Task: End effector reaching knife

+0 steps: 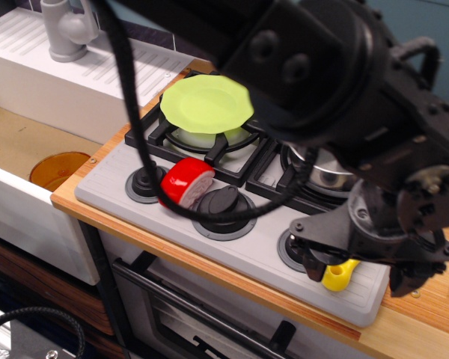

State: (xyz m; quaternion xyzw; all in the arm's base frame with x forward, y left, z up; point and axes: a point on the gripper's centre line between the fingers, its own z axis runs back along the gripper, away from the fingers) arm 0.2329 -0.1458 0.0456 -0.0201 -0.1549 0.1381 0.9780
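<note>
Lime-green plate [206, 104] sits on the back-left burner grate [197, 139]. A red-and-white toy food piece [185, 182] lies between two black knobs [144, 182]. Steel pan [323, 173] behind, orange bowl [57, 169] in the sink.

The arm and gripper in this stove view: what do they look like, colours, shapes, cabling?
The arm is bulky and matt black, built of rounded joint housings with round recessed caps. Thick black cables loop off it across the view. The gripper is also black, with blocky bracketed parts, visible bolts and short dark fingers. No markings or labels can be read.
</note>
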